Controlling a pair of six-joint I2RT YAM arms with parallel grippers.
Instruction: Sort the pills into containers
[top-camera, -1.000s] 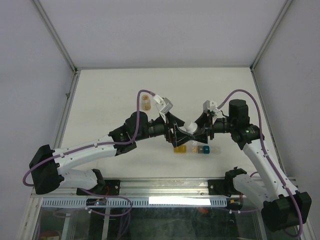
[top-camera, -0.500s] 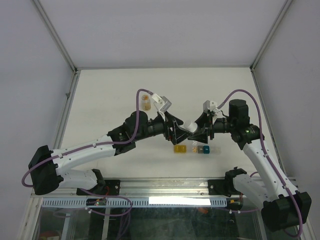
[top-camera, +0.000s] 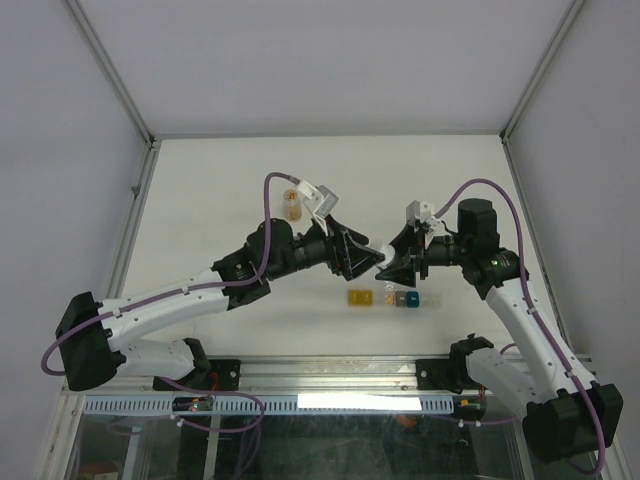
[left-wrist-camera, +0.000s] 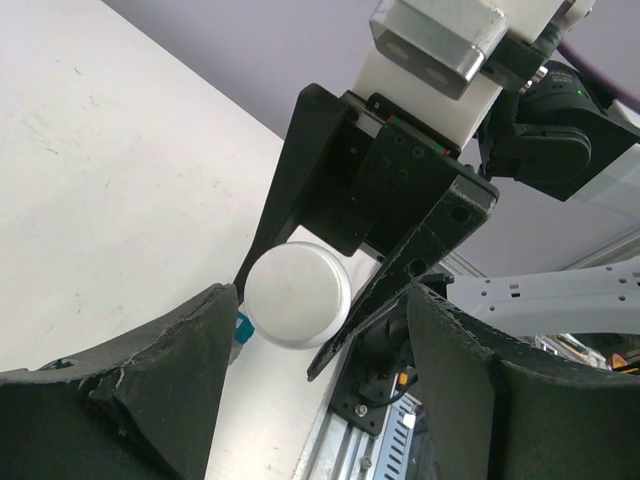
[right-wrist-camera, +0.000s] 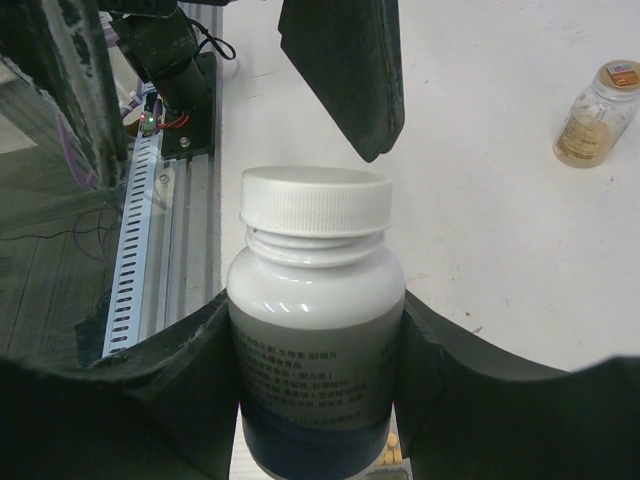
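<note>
Left of the middle, in the far half of the worktop (top-camera: 200, 180), a small amber bottle (top-camera: 292, 203) is stood upright, well apart from everything else. Over the middle of the worktop the left gripper (top-camera: 366, 262) is held with its jaws parted. Its fingers (left-wrist-camera: 170, 380) are set on either side of the white ribbed cap (right-wrist-camera: 315, 205) of a white pill bottle (right-wrist-camera: 315, 340), and a gap is seen at each side, so nothing is grasped. The bottle's body is clamped between the jaws of the right gripper (top-camera: 394, 266), which is pointed toward the left one. The strip of containers (top-camera: 383, 297) is found on the worktop just on the near side of both grippers, near the middle of the near edge. The yellow box (top-camera: 358, 297) is placed at its left end and the blue-teal box (top-camera: 405, 298) toward its right. Their contents cannot be made out.
</note>
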